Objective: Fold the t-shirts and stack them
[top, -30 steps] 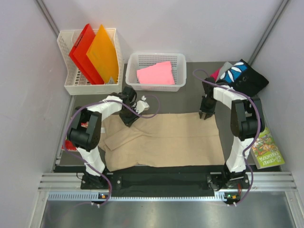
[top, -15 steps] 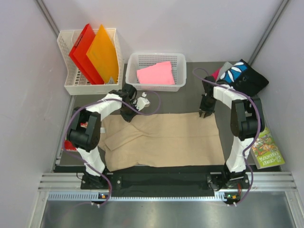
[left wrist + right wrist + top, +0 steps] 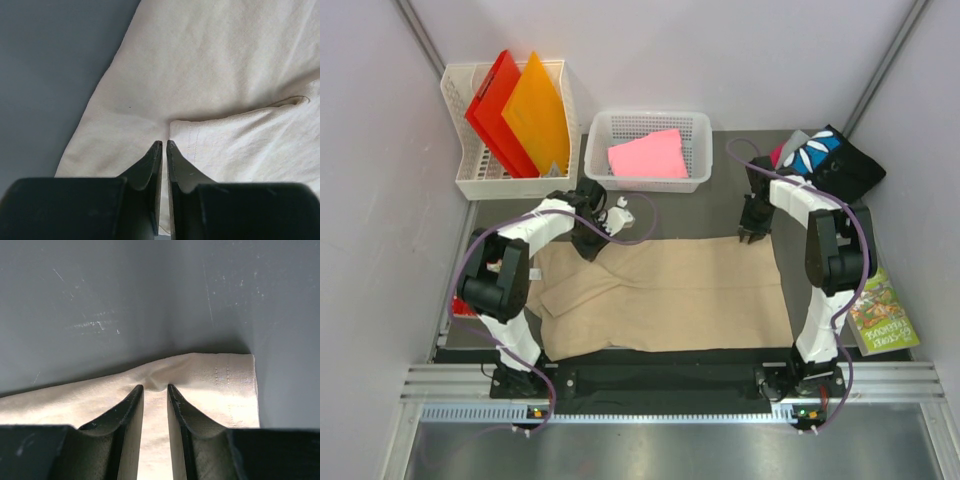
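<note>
Tan t-shirt (image 3: 670,295) lies flat on tabletop (image 3: 720,200), long axis left-right; right gripper (image 3: 748,240) jaws narrow, still open over far-right hem corner, left gripper (image 3: 592,250) jaws nearly closed at far-left edge, grip unclear.

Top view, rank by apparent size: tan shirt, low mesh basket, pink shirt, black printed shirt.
1. tan shirt
2. low mesh basket
3. black printed shirt
4. pink shirt

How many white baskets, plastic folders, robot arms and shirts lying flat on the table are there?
White baskets: 2, left basket and middle basket
Folders: 2, red folder and orange folder
Robot arms: 2, left arm and right arm
Flat shirts: 1, tan t-shirt
Total: 7
</note>
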